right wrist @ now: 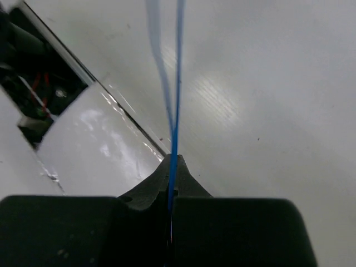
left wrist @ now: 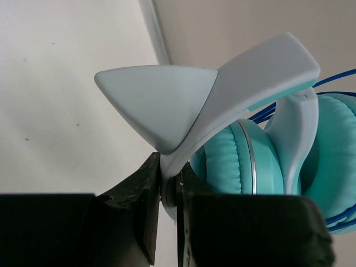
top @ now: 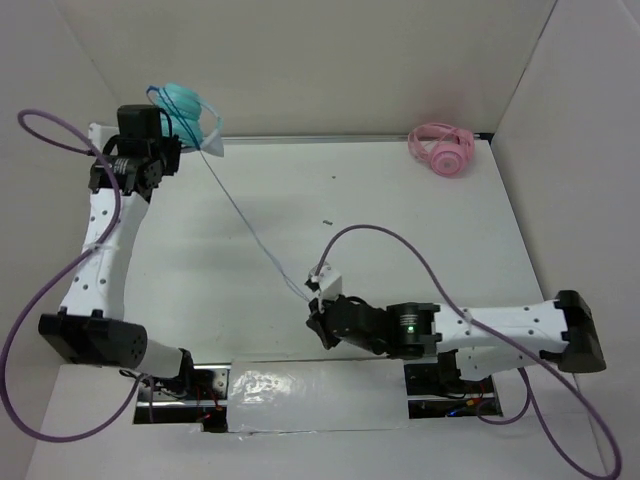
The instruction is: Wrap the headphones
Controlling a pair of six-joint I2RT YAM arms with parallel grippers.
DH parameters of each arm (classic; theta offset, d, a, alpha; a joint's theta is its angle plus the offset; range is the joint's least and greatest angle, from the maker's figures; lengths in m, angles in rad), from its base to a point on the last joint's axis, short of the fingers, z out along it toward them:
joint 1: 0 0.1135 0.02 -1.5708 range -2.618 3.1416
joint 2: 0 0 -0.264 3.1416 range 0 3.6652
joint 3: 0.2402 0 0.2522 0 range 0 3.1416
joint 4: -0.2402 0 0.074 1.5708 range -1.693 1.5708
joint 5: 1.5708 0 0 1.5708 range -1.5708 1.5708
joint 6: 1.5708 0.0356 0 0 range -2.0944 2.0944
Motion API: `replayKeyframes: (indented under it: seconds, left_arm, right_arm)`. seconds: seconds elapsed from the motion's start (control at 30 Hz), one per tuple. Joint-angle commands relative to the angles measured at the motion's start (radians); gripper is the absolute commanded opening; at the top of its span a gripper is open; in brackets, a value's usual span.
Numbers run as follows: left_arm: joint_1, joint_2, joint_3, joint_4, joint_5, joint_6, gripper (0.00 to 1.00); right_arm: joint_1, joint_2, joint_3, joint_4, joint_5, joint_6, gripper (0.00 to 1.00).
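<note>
Fingers (left wrist: 146,206) of the left gripper (left wrist: 168,178) pressed almost together, pinching the thin lower edge of the white-grey band (left wrist: 256,72) of the teal headphones (left wrist: 233,161). Just above the pinch, a pale triangular ear-shaped tab (left wrist: 153,100) jutting out from the band. Behind the band, padded teal ear cups (left wrist: 225,161) close together, with several turns of thin blue cable (left wrist: 336,89) lying against the farther cup.

From the overhead view: teal headphones held at the far left corner of the white table (top: 420,230), in front of the back wall (top: 320,60), at the tip of the left arm. Hanging clear of the tabletop. From there, a straight, taut stretch of cable slanting down across the table toward the near middle and ending at the right gripper (top: 317,297).

From the right wrist view: both dark fingertips shut tight on the cable, no gap showing between them, the blue line rising straight out of the closed tips with a second, paler strand just beside it.

On the table at the far right corner, well apart from both arms: pink headphones (top: 440,150). Along the near edge, between the two arm bases: a glossy taped patch (top: 290,390) beside dark openings with wires inside.
</note>
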Motion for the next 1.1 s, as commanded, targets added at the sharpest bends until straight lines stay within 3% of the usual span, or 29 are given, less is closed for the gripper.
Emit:
replayKeyframes:
  seconds: [0.0,0.17,0.3,0.4,0.43,0.5,0.53,0.63,0.83,1.07]
  left_arm:
    - [0.007,0.057,-0.04,0.088,-0.026,0.02,0.0]
    - [-0.017,0.184,-0.077,0.034,-0.029,-0.022,0.0]
    - [-0.1,0.252,-0.097,-0.023,-0.081,-0.031,0.0]
    - [-0.134,0.247,-0.183,0.124,-0.015,0.131,0.0]
    - [-0.135,0.212,-0.274,0.316,0.114,0.314,0.0]
    - [-0.161,0.16,-0.382,0.443,0.193,0.374,0.0]
    - [-0.174,0.099,-0.49,0.557,0.253,0.423,0.0]
    - [-0.215,-0.007,-0.658,0.667,0.322,0.475,0.0]
    - [-0.322,-0.136,-0.816,0.733,0.442,0.604,0.0]
    - [-0.422,-0.234,-0.895,0.755,0.634,0.725,0.0]
  right_arm:
    - [0.028,-0.155,0.097,-0.041,0.143,-0.088,0.0]
    - [0.036,-0.253,0.204,0.048,0.176,-0.303,0.0]
    - [0.028,-0.227,0.367,0.037,0.328,-0.435,0.0]
    - [0.001,-0.198,0.465,0.057,0.353,-0.561,0.0]
    - [-0.006,-0.177,0.493,0.054,0.357,-0.588,0.0]
    - [-0.033,-0.16,0.548,0.069,0.373,-0.641,0.0]
    - [-0.047,-0.146,0.568,0.062,0.359,-0.676,0.0]
    - [-0.114,-0.137,0.628,0.06,0.31,-0.719,0.0]
    - [-0.329,-0.111,0.685,0.072,0.161,-0.722,0.0]
    - [-0.566,-0.068,0.673,0.117,-0.075,-0.643,0.0]
